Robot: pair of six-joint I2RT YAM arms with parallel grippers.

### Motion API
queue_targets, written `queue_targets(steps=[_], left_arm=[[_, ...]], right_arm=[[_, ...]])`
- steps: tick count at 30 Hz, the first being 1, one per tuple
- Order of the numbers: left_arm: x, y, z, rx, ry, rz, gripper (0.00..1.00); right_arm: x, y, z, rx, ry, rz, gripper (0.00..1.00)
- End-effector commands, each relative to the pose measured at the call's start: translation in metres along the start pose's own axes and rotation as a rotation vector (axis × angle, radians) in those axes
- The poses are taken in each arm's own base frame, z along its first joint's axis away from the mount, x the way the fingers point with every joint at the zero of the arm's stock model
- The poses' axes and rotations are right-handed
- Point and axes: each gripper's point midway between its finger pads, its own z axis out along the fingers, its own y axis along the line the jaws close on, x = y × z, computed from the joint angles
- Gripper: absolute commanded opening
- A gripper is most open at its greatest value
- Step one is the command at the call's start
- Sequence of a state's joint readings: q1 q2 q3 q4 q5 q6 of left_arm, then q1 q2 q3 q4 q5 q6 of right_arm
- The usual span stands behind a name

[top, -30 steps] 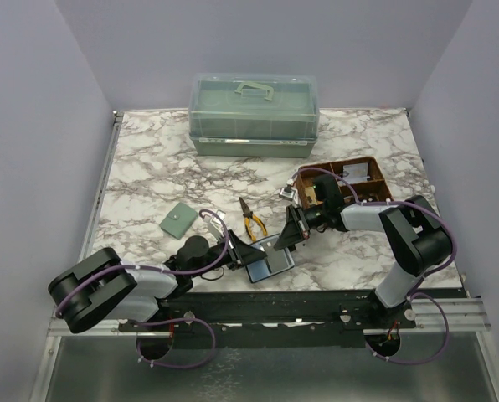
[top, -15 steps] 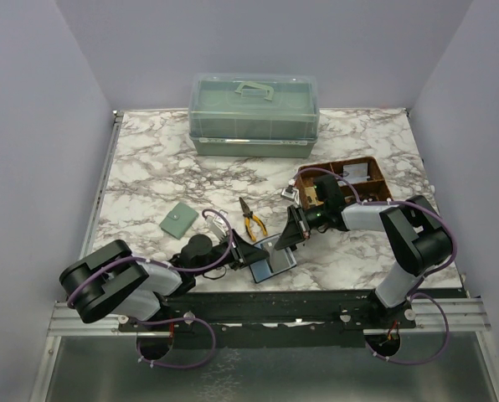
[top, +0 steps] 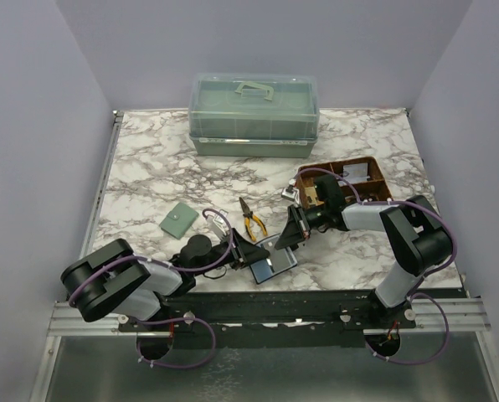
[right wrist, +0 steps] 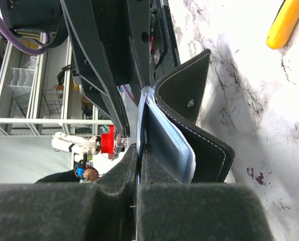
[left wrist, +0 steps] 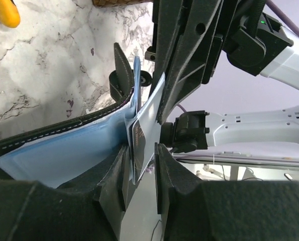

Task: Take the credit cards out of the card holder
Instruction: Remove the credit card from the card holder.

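- At 6 o'clock on the marble table [top: 149, 167], right by the near edge: card holder [top: 270, 266] lying open, blue-grey lining upward, one black flap with its snap standing upright.
- Reached from 8 o'clock by the left gripper [left wrist: 141, 156], with fingers closed to a narrow slot and closing around the edge of the card holder's lined leaf.
- Met from 2 o'clock by the right gripper [right wrist: 139, 150], with fingers pressed together on a thin pale edge at the lining. Whether card or lined leaf, and any depth left in the pocket: cannot tell.
- Just beyond the card holder at 12 o'clock: yellow-handled pliers [top: 251, 223], flat on the marble, apart from both grippers.
- At 9 o'clock of the pliers, well apart: small green wallet [top: 178, 220], flat and closed.
- At 2 o'clock of the card holder: brown tray [top: 368, 164] with compartments, contents too small to tell.
- At 12 o'clock, along the far edge: pale green box [top: 254, 117], lid down, handle on top.
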State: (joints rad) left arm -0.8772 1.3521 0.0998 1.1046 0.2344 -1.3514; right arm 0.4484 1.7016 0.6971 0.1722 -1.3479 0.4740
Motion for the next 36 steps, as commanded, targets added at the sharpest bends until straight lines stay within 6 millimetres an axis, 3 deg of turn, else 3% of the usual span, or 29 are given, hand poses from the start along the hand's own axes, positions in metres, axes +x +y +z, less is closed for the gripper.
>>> queue_targets(steps=[1, 6, 13, 16, 19, 23, 31, 36], left_arm=[[-0.007, -0.047, 0.011, 0.177, -0.004, 0.018, 0.29], [-0.009, -0.049, 0.012, 0.212, -0.016, -0.009, 0.12], [-0.011, -0.055, 0.012, 0.287, -0.025, -0.055, 0.17], [-0.011, -0.053, 0.016, 0.282, -0.025, -0.062, 0.11], [-0.014, -0.054, 0.016, 0.285, -0.041, -0.058, 0.0], [-0.015, -0.052, 0.013, 0.276, -0.053, -0.04, 0.0], [-0.005, -0.036, 0.006, 0.2, -0.022, 0.079, 0.0], [0.001, -0.026, 0.004, 0.138, 0.017, 0.132, 0.0]], right_arm=[[0.003, -0.001, 0.003, -0.012, 0.011, 0.024, 0.0], [0.003, -0.006, 0.003, 0.002, 0.008, 0.034, 0.0], [0.003, -0.016, 0.004, 0.046, 0.005, 0.041, 0.0], [0.004, -0.017, 0.004, 0.051, 0.006, 0.038, 0.0], [0.004, -0.018, 0.004, 0.059, 0.005, 0.034, 0.0], [0.002, -0.019, 0.003, 0.07, 0.006, 0.008, 0.0], [-0.008, -0.008, -0.002, 0.091, -0.01, -0.109, 0.35], [-0.016, 0.003, -0.017, 0.052, -0.05, -0.149, 0.47]])
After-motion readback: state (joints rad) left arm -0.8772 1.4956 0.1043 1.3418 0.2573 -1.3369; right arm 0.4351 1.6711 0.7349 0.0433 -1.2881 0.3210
